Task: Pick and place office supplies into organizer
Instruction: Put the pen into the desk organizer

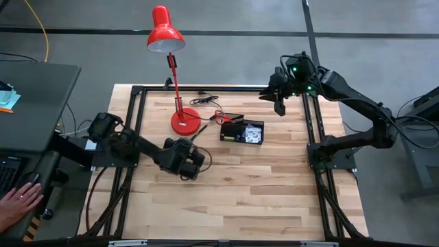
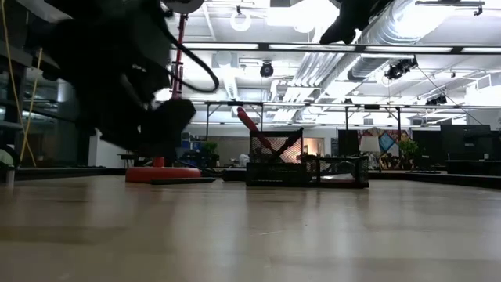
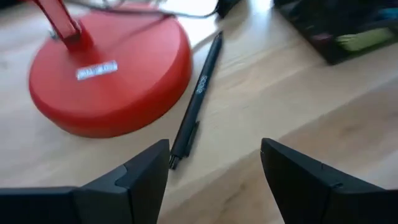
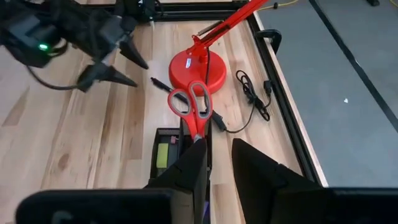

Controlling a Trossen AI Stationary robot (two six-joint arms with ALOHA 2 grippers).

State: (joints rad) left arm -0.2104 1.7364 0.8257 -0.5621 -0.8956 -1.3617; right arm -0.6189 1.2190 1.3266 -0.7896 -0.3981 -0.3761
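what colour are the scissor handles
Red, with grey inner rings on the scissors; clearest in the right wrist view.

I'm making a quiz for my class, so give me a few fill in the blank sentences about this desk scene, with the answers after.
1. The dark pen lies on the table beside the lamp's round ____ base.
2. The left gripper hovers near the pen with its fingers ____.
3. The scissors have ____ handles and stick out of the black organizer.

Answers: red; open; red

Wooden table (image 1: pixel 260 185) — red lamp base (image 1: pixel 185 121), pen (image 3: pixel 196 99), black organizer (image 1: pixel 241 132).
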